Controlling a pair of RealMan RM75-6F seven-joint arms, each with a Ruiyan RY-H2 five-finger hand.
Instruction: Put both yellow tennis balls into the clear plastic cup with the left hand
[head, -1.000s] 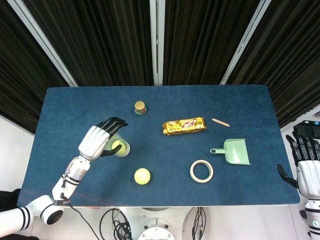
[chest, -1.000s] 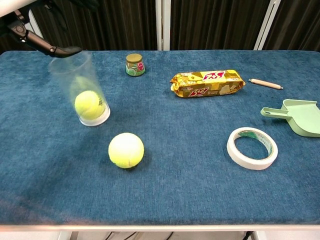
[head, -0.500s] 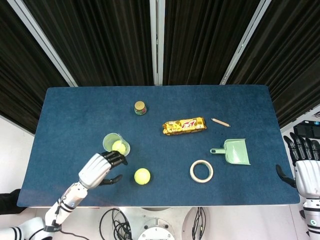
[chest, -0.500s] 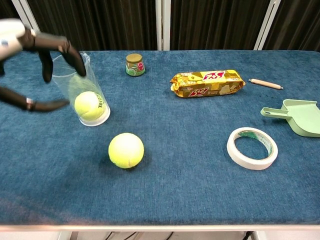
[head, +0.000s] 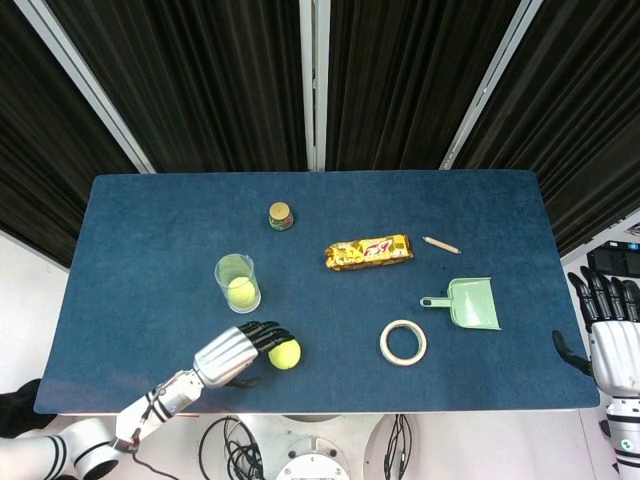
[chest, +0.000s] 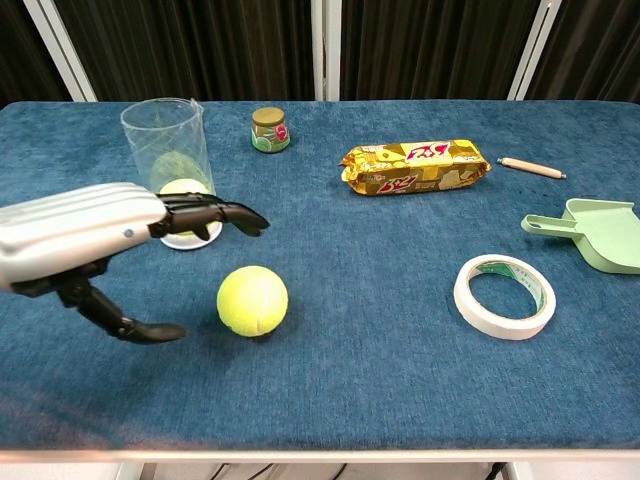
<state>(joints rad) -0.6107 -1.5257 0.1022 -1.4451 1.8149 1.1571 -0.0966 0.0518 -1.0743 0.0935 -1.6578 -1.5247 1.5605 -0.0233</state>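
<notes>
One ball (head: 239, 291) sits in the cup (head: 237, 282), and the left hand (head: 234, 354), fingers apart and holding nothing, is beside the other ball (head: 284, 353) on the tabletop (head: 500, 230), so next it should close around it.

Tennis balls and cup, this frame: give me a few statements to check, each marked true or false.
1. One tennis ball already sits inside the clear cup. True.
2. The left hand grips the second tennis ball. False: its fingers are spread beside the ball, which lies on the table.
3. The cup lies tipped on its side. False: it stands upright.
4. The roll of tape lies flat near the green dustpan. True.
5. The right hand rests on the snack bar. False: it is off the table's right edge, holding nothing.
</notes>
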